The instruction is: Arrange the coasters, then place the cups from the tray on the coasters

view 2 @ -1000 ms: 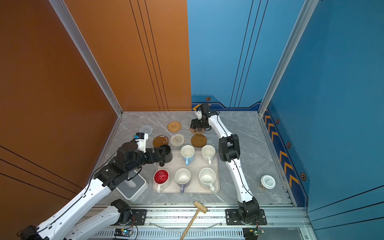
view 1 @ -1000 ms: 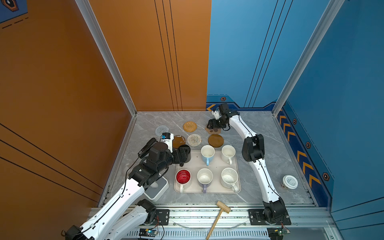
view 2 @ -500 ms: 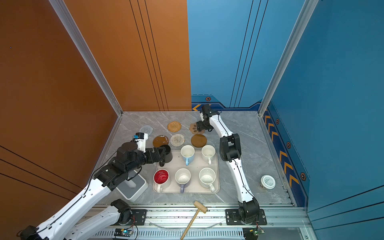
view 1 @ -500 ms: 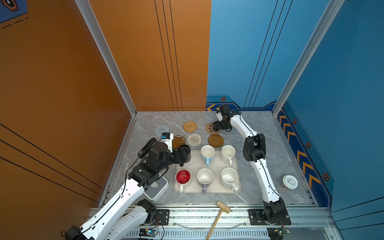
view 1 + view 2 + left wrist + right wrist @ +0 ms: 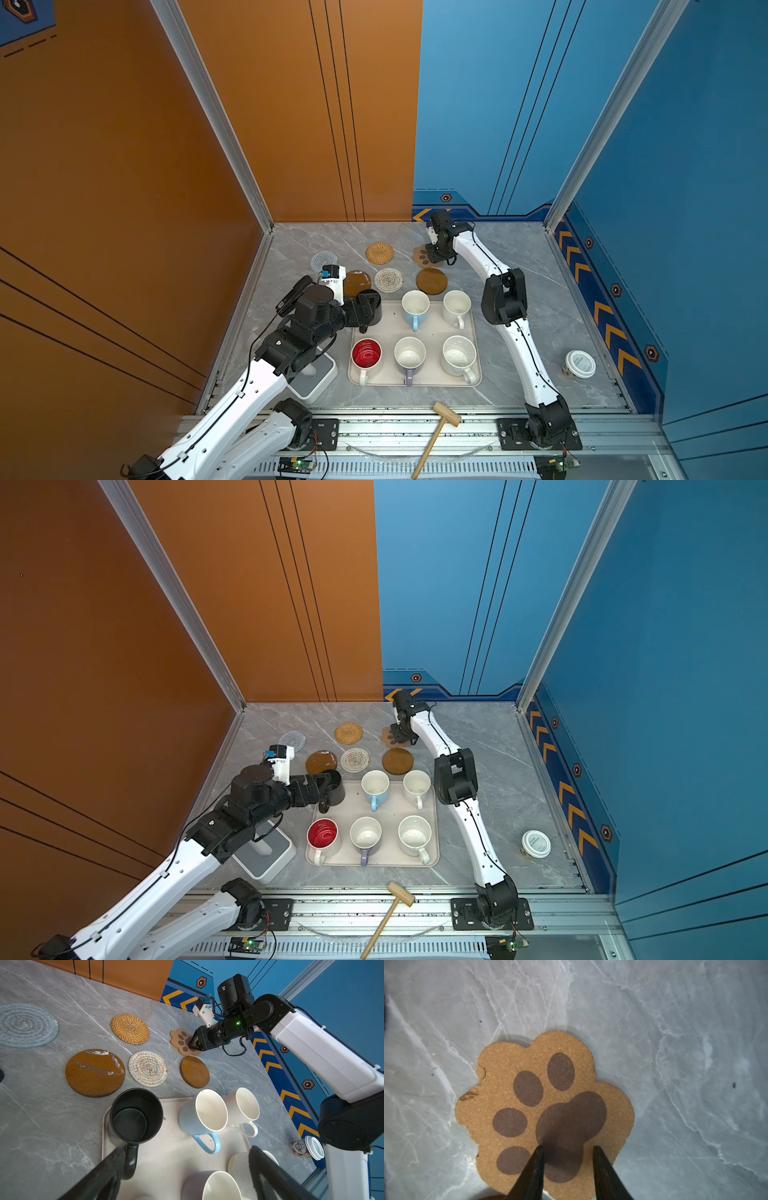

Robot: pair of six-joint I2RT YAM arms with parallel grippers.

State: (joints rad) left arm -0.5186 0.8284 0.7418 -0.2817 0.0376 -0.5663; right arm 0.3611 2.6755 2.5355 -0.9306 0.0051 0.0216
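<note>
Six coasters: all flat on the grey marble tabletop (image 5: 532,249) just behind the tray (image 5: 434,328), in two loose rows, none touching.
Back row: pale grey-blue spiral coaster (image 5: 324,261), woven rattan coaster (image 5: 380,252), and a grainy, cork-looking paw coaster (image 5: 420,257) with dark brown pads.
Front row: glossy dark brown disc (image 5: 356,283), white spiral coaster (image 5: 388,279) with colourful zigzags, matte brown disc (image 5: 432,281).
Cups: all six are on the cream tray. At the back are the black mug (image 5: 371,305) in the far left corner, the light blue mug (image 5: 414,307) and the cream mug (image 5: 456,305). In front are the red-inside mug (image 5: 366,353), lavender mug (image 5: 409,355) and speckled mug (image 5: 458,356).
Left claw (image 5: 187,1149): spread wide and high over the tray, with one finger above the black mug's handle, not gripping it.
Right claw (image 5: 568,1147): narrow gap, nothing between the jaws, tips down at the paw coaster's big pad. Touching or just above, can't tell.
Vs a second ago: the right claw's jaws sit closer together now. The left arm, the mugs and the other coasters are where they were.
</note>
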